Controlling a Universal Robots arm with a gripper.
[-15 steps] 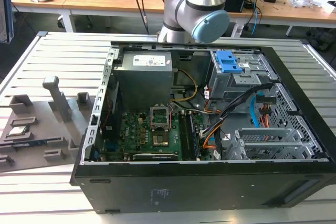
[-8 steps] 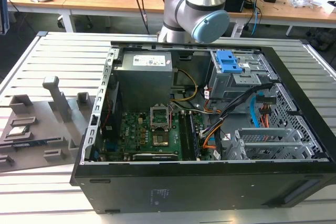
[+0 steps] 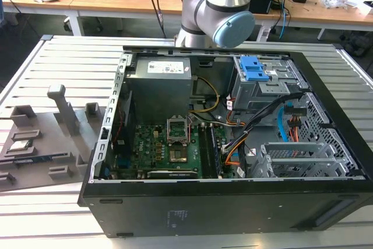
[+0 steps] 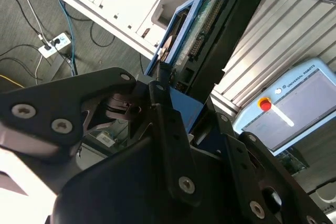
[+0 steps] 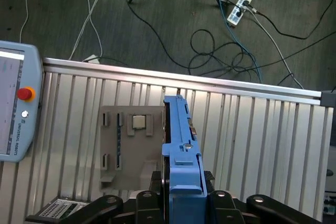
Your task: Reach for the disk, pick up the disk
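Gripping the disk by its bright blue bracket, the claw is closed narrow on it, with a black finger pressed against each flat side in the first wrist view. The disk stands edge-on to that camera, held clear above the slatted tabletop. A grey fixture plate lies on the slats below, and the disk partly covers it. A teach pendant rests at the tabletop's edge, and cables trail over the floor beyond.

In the exterior view the arm rises at the far side of the open computer case. Its grey-and-blue joint is bent behind the case and cut off by the picture's upper edge. Blue latches sit on the drive cage inside.

The second wrist view looks along the claw from close by. Its black linkage hides the lower part of the disk, while the upper part shows a dark face with what is probably a row of connector pins. The bracket's far end is cut off by the frame.
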